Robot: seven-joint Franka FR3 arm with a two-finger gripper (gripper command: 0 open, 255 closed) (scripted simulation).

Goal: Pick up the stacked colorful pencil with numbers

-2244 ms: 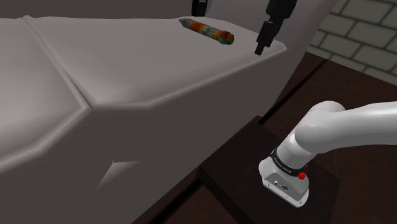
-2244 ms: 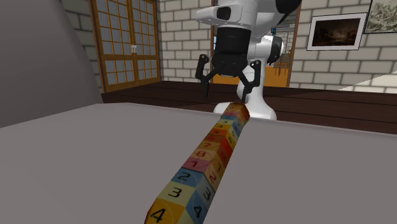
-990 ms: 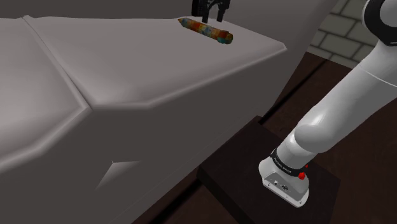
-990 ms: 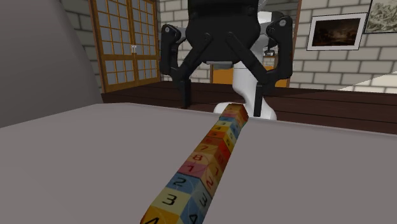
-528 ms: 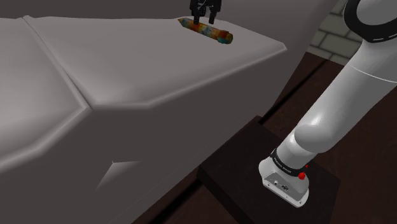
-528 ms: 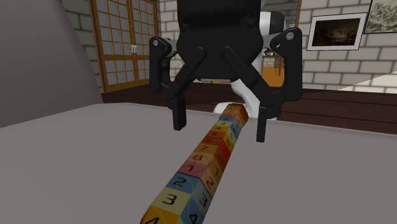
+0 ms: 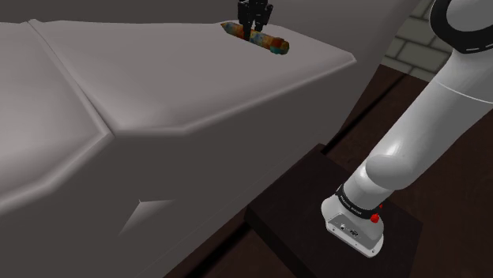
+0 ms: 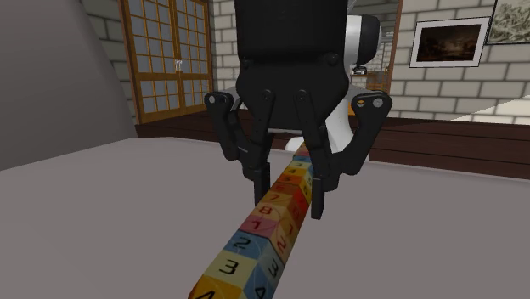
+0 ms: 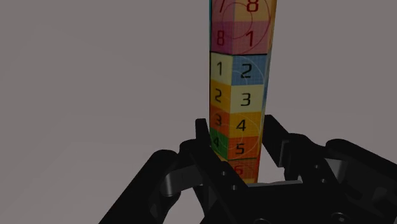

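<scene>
Arm: the white Franka arm with dark joints (image 7: 439, 103) rises from the dark box stand (image 7: 288, 225) at the shoulder view's lower right and leaves that view at the upper right.
Hand pose: the all-black two-finger gripper (image 8: 289, 204) points straight down over the far part of the broad grey cushioned surface (image 7: 158, 87). In the second exterior view its body stands upright, facing the camera.
Fingers: they are drawn in on the long colourful pencil of stacked numbered blocks (image 8: 253, 248), one finger (image 8: 258, 174) against each long side. In the wrist view they clasp it the same way.
Pencil place: it lies flat on the grey surface, near that surface's far edge in the shoulder view.
Pencil long axis: in the shoulder view the pencil (image 7: 273, 43) runs from upper left to lower right, with the narrower end at the left and the blunt end at the right. In the second exterior view it runs from the camera away towards the robot's base.
Grip spot: the gripper (image 7: 254, 28) stands over the part nearer the narrower end.
Wrist view: the pencil (image 9: 242, 63) runs straight away from the gripper (image 9: 237, 122), showing black numbers 1 to 8 on yellow, blue, orange and red faces.
</scene>
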